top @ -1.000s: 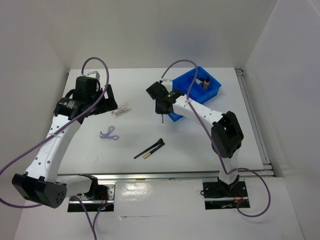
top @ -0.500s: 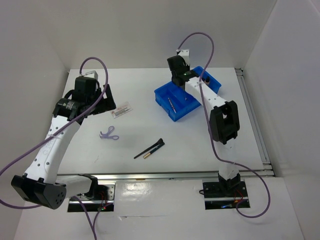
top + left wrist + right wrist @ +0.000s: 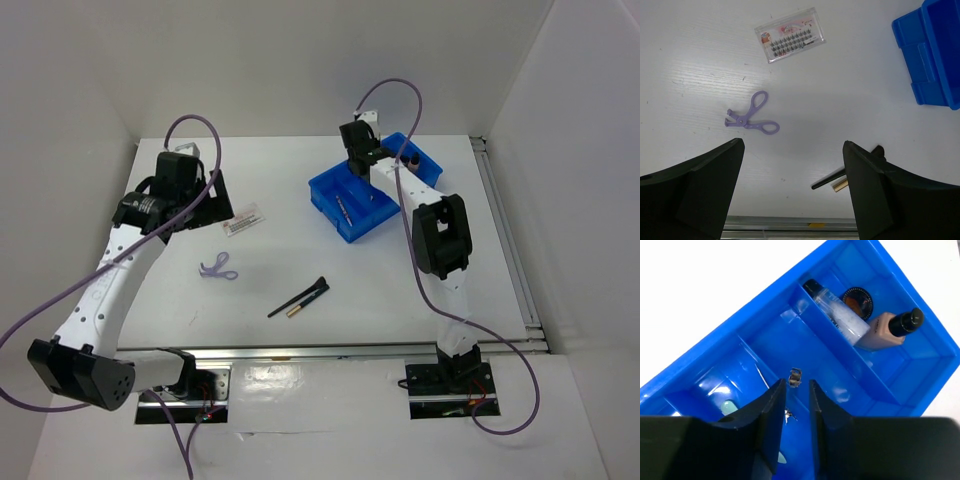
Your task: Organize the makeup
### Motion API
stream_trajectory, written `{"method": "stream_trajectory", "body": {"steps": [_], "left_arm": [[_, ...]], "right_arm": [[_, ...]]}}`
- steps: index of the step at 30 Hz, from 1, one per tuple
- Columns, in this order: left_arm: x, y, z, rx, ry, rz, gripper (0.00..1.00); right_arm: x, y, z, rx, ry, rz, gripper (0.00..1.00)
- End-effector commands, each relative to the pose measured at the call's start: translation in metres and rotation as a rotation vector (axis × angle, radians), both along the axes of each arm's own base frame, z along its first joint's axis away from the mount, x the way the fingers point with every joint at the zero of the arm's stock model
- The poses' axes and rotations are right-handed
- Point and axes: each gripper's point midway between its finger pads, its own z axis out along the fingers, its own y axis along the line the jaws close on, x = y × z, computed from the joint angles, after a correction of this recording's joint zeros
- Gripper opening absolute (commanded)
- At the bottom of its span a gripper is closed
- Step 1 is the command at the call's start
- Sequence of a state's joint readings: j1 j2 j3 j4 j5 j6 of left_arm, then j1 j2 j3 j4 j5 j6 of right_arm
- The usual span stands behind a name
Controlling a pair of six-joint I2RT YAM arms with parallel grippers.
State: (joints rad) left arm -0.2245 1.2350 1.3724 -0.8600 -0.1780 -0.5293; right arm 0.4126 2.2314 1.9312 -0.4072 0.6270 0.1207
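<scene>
Right end effector (image 3: 797,385), fingers narrowly apart, hangs over the tray's (image 3: 715,347) middle compartment. The bottle (image 3: 885,330), tube (image 3: 837,310) and pot (image 3: 857,299) lie in the next compartment. Left end effector (image 3: 792,145), spread wide, hovers above the table (image 3: 865,75), where the scissors (image 3: 751,116), card (image 3: 790,41) and brushes (image 3: 840,180) lie.

Lab test cell: white table (image 3: 300,200) boxed by plain white panels (image 3: 300,60).
</scene>
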Motion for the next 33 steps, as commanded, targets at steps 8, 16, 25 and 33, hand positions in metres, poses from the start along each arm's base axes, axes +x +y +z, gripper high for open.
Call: {"method": "stream_trajectory", "body": {"steps": [8,16,25,33], "left_arm": [[-0.010,0.022,-0.022,0.026,0.118,0.207,0.98],[-0.033,0.057,-0.056,0.006,0.277,0.439,0.84],[-0.051,0.103,-0.117,-0.145,0.396,0.574,0.84],[-0.029,0.093,-0.144,-0.230,0.418,0.438,0.77]], "right_arm": [[0.000,0.027,0.007,0.049,-0.022,0.059,0.49],[-0.039,0.102,0.058,0.271,-0.006,0.233,0.44],[-0.159,0.263,0.052,0.488,0.236,0.640,0.63],[-0.182,0.265,0.047,0.479,0.278,0.619,0.66]]}}
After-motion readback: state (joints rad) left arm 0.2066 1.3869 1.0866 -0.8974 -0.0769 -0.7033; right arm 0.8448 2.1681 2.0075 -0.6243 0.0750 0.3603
